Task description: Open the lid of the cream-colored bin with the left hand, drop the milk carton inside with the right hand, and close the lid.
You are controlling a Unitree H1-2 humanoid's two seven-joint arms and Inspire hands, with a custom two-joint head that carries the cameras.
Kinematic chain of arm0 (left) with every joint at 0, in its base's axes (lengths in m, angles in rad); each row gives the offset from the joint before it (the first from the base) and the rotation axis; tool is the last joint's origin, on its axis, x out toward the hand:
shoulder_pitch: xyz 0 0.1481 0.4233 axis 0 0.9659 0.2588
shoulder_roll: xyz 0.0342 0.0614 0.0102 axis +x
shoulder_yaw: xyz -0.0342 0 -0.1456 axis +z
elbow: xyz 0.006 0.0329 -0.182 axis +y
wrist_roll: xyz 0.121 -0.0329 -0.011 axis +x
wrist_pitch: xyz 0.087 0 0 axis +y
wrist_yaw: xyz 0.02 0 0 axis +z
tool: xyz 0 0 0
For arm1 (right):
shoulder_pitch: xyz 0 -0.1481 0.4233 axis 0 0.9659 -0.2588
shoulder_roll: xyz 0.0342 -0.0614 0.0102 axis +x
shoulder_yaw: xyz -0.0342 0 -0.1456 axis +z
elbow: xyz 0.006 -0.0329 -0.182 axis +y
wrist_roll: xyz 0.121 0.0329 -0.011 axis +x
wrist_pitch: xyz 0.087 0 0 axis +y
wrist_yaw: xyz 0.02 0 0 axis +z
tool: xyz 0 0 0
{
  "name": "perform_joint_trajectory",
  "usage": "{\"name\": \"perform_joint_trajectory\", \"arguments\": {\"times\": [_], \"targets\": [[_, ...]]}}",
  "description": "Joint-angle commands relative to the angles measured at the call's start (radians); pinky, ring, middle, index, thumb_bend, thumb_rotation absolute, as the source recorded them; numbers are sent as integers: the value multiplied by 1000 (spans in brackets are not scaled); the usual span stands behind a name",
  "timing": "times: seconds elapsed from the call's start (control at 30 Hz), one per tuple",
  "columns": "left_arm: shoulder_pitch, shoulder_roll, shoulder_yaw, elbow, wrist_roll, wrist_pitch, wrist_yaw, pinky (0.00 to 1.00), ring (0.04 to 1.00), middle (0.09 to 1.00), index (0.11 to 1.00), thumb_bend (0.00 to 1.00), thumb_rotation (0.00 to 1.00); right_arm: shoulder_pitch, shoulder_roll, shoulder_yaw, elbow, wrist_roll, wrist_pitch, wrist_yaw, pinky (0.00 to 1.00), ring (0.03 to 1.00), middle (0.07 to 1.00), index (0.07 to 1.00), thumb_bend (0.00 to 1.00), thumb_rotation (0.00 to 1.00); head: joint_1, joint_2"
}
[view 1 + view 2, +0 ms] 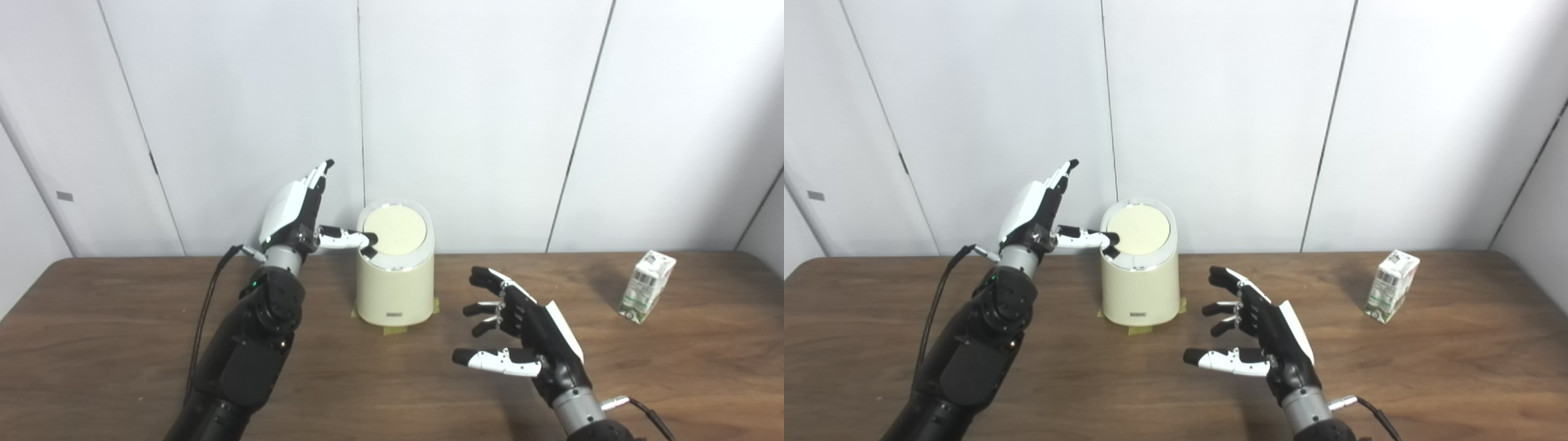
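Left robot hand (294, 211), fingers spread and grasping nothing, with its thumb tip moving at the near-left edge of the closed lid (395, 229) of the cream-colored bin (395, 288). The step is judged to be lid opening: press squarely at the rim, keeping the other fingers clear. Right robot hand (520, 337) hovers released over the counter (122, 318). The milk carton (646, 286) stands well apart to the right, untouched.

Milk carton (647, 286) print too small (green marks only), unreadable
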Motion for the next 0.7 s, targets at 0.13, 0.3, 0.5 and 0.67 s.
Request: {"name": "perform_joint_trajectory", "arguments": {"times": [0.13,0.3,0.5,0.67], "targets": [[-49,-19,3,-2,12,-24,36,876,1000,1000,1000,950,286,-31,5,0,-28,3,-25,-8,499,652,843,835,757,158,-3,2],[-45,-48,-2,-10,14,-14,44,872,1000,1000,1000,935,268,-31,3,0,-30,4,-26,-4,495,653,847,841,746,144,-4,3],[-57,-75,-12,-6,25,-5,51,875,1000,1000,1000,933,280,-30,5,0,-33,6,-21,-4,493,658,849,838,743,127,-3,4],[-69,-77,-21,1,45,9,55,882,1000,1000,1000,938,286,-26,6,3,-43,8,-10,0,486,661,854,844,740,132,-7,5]]}}
